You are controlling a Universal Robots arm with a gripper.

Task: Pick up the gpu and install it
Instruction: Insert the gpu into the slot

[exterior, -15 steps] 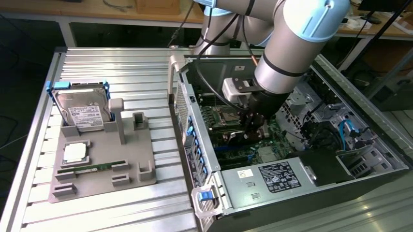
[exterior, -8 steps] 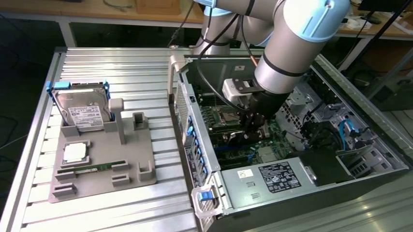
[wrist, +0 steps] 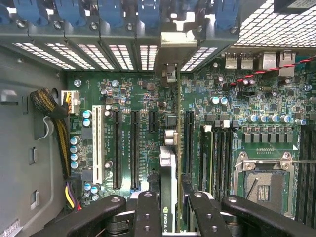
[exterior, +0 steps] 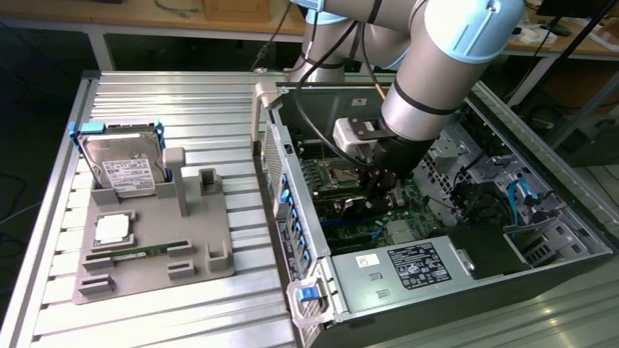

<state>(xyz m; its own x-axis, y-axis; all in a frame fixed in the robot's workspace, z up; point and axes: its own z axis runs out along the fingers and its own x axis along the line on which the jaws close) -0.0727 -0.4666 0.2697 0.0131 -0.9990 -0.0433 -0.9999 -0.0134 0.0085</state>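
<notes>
Nearest to us in the exterior view, the computer case [exterior: 275,156] lies open on its side on the slatted metal desk [exterior: 174,94], with the power supply [exterior: 416,262] at its near end. On the exterior view's left, just beside the case, 1 grey tray [exterior: 150,272] rests on the desk. A green memory stick [exterior: 135,253] lies in its near part and a hard drive [exterior: 121,168] with a white label leans at its far end, both well apart from the end effector [exterior: 380,190].

Further in, the arm [exterior: 445,65] reaches into the middle of the case, and the end effector hangs just above the motherboard [exterior: 338,228]. In the wrist view we see its 2 dark fingers [wrist: 147,210] clenched on the gpu [wrist: 168,170], 1 on each face of the card. The gpu stands on edge over the motherboard, parallel to the long black expansion slots [wrist: 117,148], with slots on both sides of it. Its silver bracket end points toward the case's rear wall, where a row of blue clips [wrist: 111,10] sits. We cannot tell whether the card's lower edge touches a slot.
</notes>
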